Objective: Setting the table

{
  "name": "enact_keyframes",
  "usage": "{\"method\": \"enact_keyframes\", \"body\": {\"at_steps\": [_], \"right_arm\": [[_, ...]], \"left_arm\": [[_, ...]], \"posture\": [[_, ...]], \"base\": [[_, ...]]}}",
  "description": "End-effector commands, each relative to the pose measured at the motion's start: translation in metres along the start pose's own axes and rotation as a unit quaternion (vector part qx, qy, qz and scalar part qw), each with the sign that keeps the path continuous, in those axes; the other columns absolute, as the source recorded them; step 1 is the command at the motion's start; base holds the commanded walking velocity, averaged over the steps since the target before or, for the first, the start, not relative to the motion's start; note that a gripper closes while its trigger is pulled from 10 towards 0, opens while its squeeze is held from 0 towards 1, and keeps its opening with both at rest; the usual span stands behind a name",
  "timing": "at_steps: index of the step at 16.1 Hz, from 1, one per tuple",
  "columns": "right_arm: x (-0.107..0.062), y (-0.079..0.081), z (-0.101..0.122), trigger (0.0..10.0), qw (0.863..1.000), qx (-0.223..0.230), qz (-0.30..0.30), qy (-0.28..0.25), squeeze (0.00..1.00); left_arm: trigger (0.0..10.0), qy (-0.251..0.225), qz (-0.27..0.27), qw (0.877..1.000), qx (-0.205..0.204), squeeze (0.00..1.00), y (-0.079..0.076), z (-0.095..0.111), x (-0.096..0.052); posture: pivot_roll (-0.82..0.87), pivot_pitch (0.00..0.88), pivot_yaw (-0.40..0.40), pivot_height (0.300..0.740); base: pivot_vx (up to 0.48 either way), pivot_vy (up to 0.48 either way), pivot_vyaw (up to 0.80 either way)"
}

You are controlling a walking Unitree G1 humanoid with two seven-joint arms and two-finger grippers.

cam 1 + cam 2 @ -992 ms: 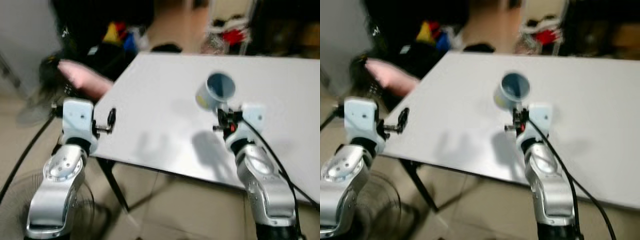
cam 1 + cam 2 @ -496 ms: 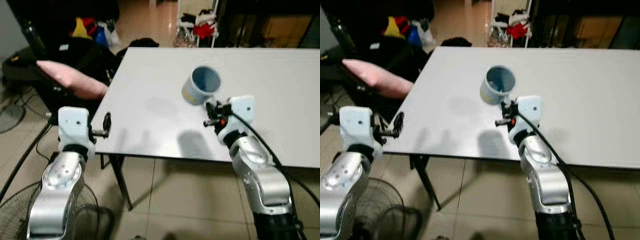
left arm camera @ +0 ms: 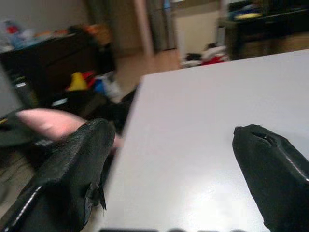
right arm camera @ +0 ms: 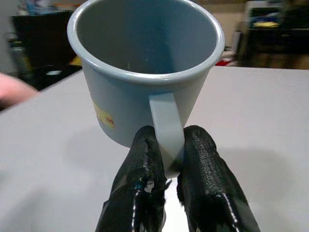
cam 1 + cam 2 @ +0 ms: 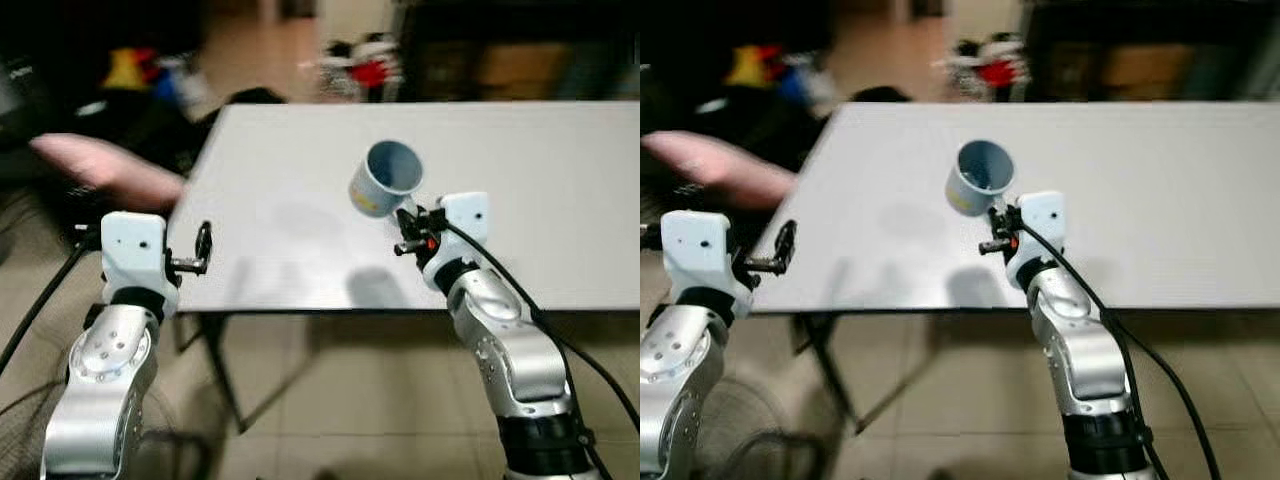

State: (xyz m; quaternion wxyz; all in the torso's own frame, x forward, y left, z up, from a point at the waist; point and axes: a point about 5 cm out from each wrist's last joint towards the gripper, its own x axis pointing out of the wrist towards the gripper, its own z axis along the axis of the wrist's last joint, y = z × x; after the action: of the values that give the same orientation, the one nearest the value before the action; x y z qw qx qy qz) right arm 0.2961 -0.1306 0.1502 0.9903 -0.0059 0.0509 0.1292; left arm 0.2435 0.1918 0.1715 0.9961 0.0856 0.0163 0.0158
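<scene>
Right gripper point(image 4: 166, 159) is clamped on the handle of a grey-blue mug point(image 4: 145, 63), fingers point(image 4: 142, 164) pinching the handle from both sides. The right wrist view shows the mug's inside, which looks empty, plus a small yellow label on its outer wall; the head views give less of this, just the open mouth tipped toward the camera and a yellow patch on the side. In the left eye view the mug point(image 5: 385, 180) is held up off the white table point(image 5: 560, 180), over the near part of the tabletop, with a soft shadow on the surface below it. Right arm reaches in from the near edge.

Left gripper point(image 3: 178, 159) is open, fingers well apart and holding nothing. The left wrist view looks between the two black fingers point(image 3: 72, 164) at the table's bare top and left edge, with a pink cushion-like object point(image 3: 46, 123) beyond the edge, probably a pillow, too blurred to be sure. In the left eye view the left gripper point(image 5: 200, 250) sits just off the table's near left corner, well above the tabletop's height.

Background is blurred: dark furniture and coloured clutter point(image 5: 355, 60) on the floor past the table's far end. Tiled floor point(image 5: 330, 400) under the table.
</scene>
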Motion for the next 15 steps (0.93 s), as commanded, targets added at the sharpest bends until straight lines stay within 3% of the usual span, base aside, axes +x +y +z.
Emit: {"method": "enact_keyframes", "body": {"at_steps": [1, 10, 12, 15], "right_arm": [[0.002, -0.001, 0.002, 10.0, 1.0, -0.004, 0.001, -0.005, 0.0], [0.007, 0.013, 0.002, 10.0, 0.998, -0.005, 0.056, 0.0, 0.0], [0.008, 0.016, -0.001, 10.0, 0.997, -0.003, 0.078, 0.02, 0.0], [0.013, 0.015, -0.005, 10.0, 0.992, -0.034, 0.105, 0.06, 0.0]], "left_arm": [[10.0, -0.002, -0.007, 1.0, 0.002, 0.0, -0.001, 0.002, 0.0], [10.0, 0.0, 0.001, 1.0, 0.005, 0.0, 0.001, 0.002, -0.003], [10.0, 0.003, 0.0, 1.0, 0.004, 0.0, 0.001, 0.001, -0.005], [10.0, 0.01, -0.03, 0.999, 0.01, 0.0, -0.003, -0.002, -0.009]], "posture": [[-0.07, 0.0, 0.062, 0.74], [-0.07, 0.0, 0.05, 0.74], [-0.06, 0.0, 0.048, 0.74], [-0.07, 0.0, 0.048, 0.74]], "base": [[0.352, 0.0, 0.0], [0.357, 0.0, 0.0], [0.352, 0.0, 0.0], [0.0, 0.0, 0.0]]}}
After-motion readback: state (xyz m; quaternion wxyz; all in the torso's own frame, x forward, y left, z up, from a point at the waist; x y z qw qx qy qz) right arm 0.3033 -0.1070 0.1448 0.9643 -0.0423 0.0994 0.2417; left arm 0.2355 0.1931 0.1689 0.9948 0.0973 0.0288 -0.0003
